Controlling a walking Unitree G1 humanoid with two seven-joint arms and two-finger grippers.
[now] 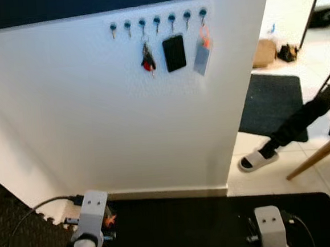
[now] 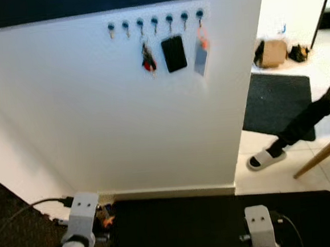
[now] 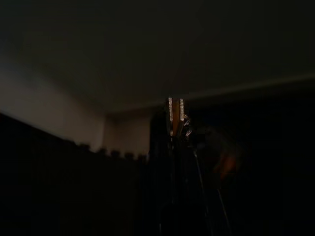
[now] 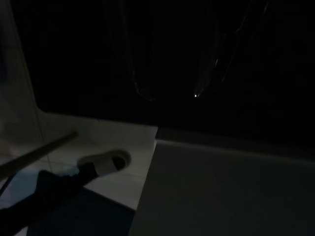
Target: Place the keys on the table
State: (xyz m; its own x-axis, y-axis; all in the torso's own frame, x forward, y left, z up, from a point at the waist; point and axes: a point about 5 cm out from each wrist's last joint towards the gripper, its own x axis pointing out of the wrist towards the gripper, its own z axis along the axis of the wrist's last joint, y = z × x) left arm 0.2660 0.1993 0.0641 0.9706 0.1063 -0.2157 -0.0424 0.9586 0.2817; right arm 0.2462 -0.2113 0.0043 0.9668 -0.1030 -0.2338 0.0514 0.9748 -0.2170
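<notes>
Two arms hang low at the bottom of the head views, our left arm [image 1: 85, 233] over a dark mat's edge and our right arm [image 1: 270, 229] above the black mat [image 1: 190, 224]; we cannot tell how either pair of fingers stands, since the wrist views are too dark. Ahead rises a smooth white wall [image 1: 96, 123] whose right edge ends at a corner, with open tiled floor [image 1: 261, 179] beyond it. There a person's dark-trousered leg in a white slipper [image 1: 258, 159] stands beside a slanting wooden pole [image 1: 319, 156]. The keys [image 1: 147, 61], a dark bunch with a red tag, hang from a row of blue hooks [image 1: 156, 22] high on the wall, well apart from both arms. Beside them hang a flat black pouch [image 1: 174, 53] and a grey card [image 1: 201, 59].
</notes>
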